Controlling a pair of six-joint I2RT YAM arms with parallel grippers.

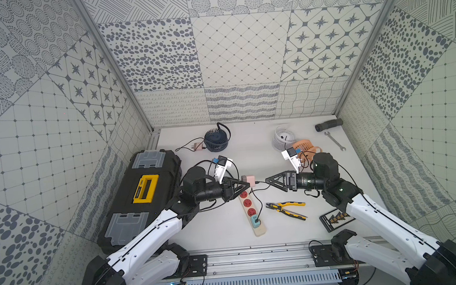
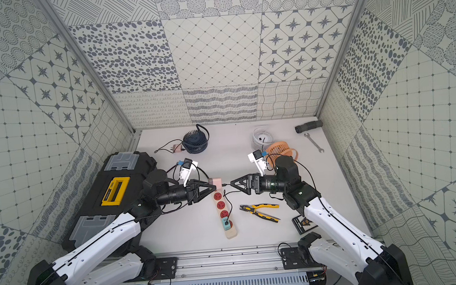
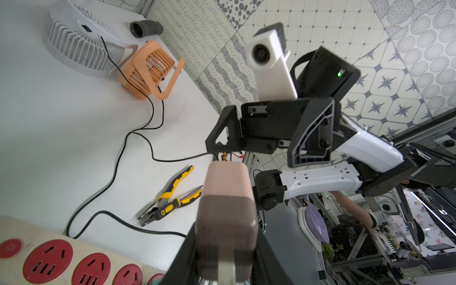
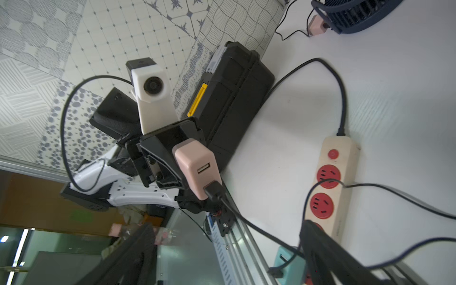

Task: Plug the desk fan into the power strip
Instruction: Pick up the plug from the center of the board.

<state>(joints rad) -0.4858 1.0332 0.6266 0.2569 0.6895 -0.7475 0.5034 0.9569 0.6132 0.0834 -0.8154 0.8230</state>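
Note:
The cream power strip [image 1: 259, 230] [image 2: 230, 233] lies mid-table with its red sockets facing up [image 3: 48, 261] [image 4: 345, 148]. Just above its far end my left gripper [image 1: 246, 186] [image 2: 213, 188] [image 3: 225, 249] is shut on a pink plug adapter [image 1: 248, 179] [image 3: 227, 195] [image 4: 193, 162]. A black cable leaves the adapter and seems to run to the orange desk fan [image 1: 304, 148] [image 3: 148, 69]. Facing the adapter from the right, a short gap away, my right gripper [image 1: 267, 181] [image 2: 232, 183] [image 4: 227, 256] stands open with nothing between its fingers.
A teal adapter [image 1: 255, 220] sits in the strip's nearest socket. A black-and-yellow toolbox [image 1: 141, 189] fills the left side. Yellow pliers [image 1: 284, 207] and a black bit holder [image 1: 335, 218] lie to the right. At the back are a dark fan [image 1: 217, 140], a white fan [image 1: 283, 136], a wrench [image 1: 333, 140] and a black tube [image 1: 328, 125].

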